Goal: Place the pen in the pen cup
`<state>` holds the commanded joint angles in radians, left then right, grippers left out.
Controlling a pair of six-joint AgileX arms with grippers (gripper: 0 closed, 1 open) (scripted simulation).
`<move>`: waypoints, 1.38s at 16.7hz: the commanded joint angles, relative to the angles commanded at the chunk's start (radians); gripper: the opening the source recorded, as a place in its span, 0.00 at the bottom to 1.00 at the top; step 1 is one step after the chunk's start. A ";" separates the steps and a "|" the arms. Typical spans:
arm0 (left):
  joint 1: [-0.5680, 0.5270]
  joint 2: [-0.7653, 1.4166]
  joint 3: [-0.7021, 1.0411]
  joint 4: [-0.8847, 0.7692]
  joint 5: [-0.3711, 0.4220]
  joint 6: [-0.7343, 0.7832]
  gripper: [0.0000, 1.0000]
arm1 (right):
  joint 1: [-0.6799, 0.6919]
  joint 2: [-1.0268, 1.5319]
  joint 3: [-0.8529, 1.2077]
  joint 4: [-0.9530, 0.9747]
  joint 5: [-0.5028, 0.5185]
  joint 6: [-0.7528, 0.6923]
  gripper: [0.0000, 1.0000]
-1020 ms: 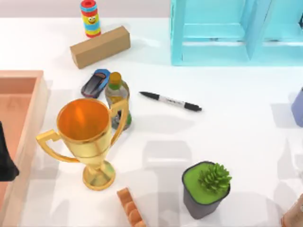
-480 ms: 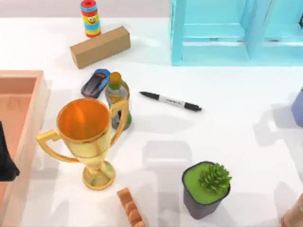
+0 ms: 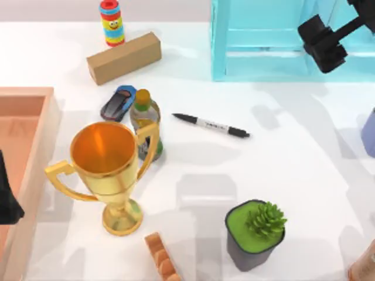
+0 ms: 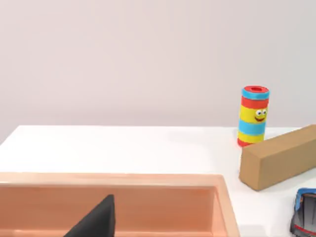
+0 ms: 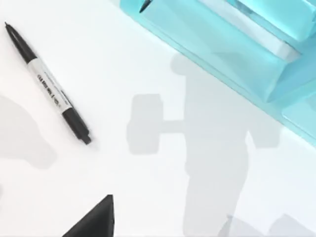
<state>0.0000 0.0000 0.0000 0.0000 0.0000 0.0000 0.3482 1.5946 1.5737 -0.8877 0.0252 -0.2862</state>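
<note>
The right gripper (image 3: pixel 323 42) hangs over the turquoise shelf unit (image 3: pixel 263 52); how far it is open cannot be told, and it holds nothing. Below and leftward of it, well apart, the pen (image 3: pixel 211 125) lies flat on the tabletop (image 3: pixel 293 170). A good approach would descend squarely over the white barrel, jaws spanning its width. The left arm is parked beyond, above the wooden tray (image 3: pixel 29 152).

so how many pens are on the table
1. The pen lies flat on the white table near the middle, right of the bottle and in front of the turquoise shelf. Others could be hidden behind taller things.
</note>
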 joint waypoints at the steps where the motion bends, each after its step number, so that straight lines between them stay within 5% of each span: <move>1: 0.000 0.000 0.000 0.000 0.000 0.000 1.00 | 0.027 0.105 0.106 -0.058 0.001 -0.025 1.00; 12: 0.000 0.000 0.000 0.000 0.000 0.000 1.00 | 0.228 0.943 0.967 -0.515 0.098 -0.267 1.00; 23: 0.000 0.000 0.000 0.000 0.000 0.000 1.00 | 0.243 1.061 1.065 -0.574 0.131 -0.313 1.00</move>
<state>0.0000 0.0000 0.0000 0.0000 0.0000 0.0000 0.5910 2.6554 2.6387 -1.4616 0.1560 -0.5991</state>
